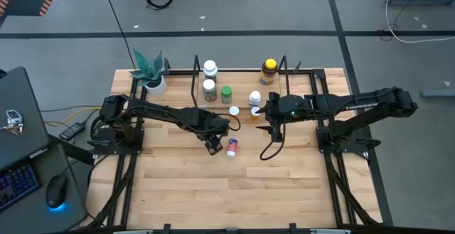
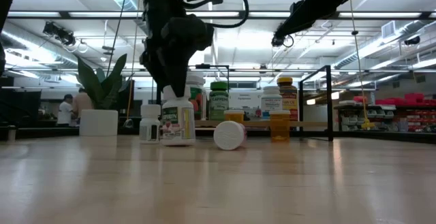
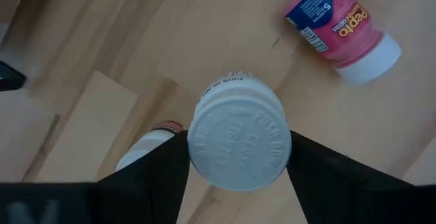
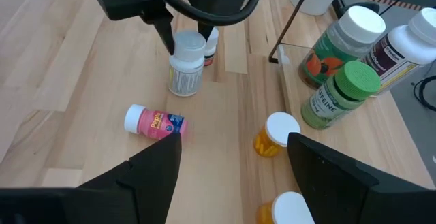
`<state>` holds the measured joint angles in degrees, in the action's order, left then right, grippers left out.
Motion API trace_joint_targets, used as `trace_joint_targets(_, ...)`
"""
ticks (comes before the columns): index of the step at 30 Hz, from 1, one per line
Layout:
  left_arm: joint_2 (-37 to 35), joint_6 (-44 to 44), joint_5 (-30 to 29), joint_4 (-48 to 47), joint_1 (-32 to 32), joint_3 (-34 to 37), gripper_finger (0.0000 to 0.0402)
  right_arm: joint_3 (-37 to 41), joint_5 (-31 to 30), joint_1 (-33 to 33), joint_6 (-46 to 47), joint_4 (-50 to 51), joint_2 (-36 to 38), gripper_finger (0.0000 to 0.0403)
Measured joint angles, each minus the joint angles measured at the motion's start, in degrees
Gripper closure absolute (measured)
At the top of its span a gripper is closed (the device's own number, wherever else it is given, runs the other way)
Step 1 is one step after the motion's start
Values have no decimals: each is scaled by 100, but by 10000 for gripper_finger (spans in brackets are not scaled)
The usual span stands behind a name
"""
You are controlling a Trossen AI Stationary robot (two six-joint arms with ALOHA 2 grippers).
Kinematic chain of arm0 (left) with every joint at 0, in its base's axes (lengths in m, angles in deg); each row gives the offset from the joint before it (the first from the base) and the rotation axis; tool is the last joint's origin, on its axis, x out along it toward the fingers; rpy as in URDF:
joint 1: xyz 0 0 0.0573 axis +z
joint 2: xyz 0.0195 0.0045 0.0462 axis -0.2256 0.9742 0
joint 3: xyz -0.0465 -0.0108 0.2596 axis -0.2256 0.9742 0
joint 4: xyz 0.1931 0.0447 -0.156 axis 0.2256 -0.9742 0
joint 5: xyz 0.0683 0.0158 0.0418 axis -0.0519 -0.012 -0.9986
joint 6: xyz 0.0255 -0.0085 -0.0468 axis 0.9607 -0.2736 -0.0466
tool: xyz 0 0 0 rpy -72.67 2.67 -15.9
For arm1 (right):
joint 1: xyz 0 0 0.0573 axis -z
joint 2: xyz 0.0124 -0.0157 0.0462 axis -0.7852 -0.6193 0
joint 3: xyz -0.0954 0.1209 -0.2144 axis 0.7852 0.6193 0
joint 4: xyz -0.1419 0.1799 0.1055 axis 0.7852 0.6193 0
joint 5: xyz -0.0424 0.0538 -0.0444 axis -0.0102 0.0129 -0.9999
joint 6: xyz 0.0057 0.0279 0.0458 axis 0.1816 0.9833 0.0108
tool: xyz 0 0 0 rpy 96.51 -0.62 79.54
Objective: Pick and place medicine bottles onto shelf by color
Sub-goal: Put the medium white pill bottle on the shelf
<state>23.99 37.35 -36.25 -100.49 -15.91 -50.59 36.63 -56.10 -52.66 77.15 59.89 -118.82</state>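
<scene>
My left gripper (image 1: 213, 143) points down over a white medicine bottle (image 2: 178, 122) with a white cap and is open around it. A pink-labelled bottle (image 1: 232, 147) lies on its side just right of it. A smaller white bottle (image 4: 211, 43) stands just behind. My right gripper (image 4: 231, 173) hangs open and empty above the table (image 1: 274, 126), near two orange bottles with white caps (image 4: 272, 134). White, green (image 1: 226, 93) and amber (image 1: 269, 70) bottles stand upright on the shelf (image 1: 195, 77) at the far side. My left gripper has the white bottle's cap (image 3: 238, 142) between its two open fingers (image 3: 160, 176), one on each side of the cap's rim. The fingers come from above, pointing down. The bottle stands upright below them, and its base (image 2: 178, 143) seems to rest on the table.
A white pot with a green plant (image 1: 151, 74) stands at the far left corner. Black rails edge the table. The shelf's black upright posts (image 2: 330, 101) rise at the far side. Open wood lies toward the near edge (image 1: 227, 191).
</scene>
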Motion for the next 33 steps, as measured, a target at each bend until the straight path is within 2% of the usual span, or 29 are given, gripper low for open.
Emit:
trace_joint_targets(7,2,566,-386,-18,2,0,160,0,0,0,0,0,0,128)
trace_joint_targets(16,2,816,-446,30,0,0,69,0,-2,0,0,-11,0,128)
trace_joint_targets(21,2,2226,-451,32,20,0,46,0,-2,0,0,-59,0,128)
trace_joint_targets(33,2,6199,-452,183,18,0,51,0,-2,0,-18,-87,0,128)
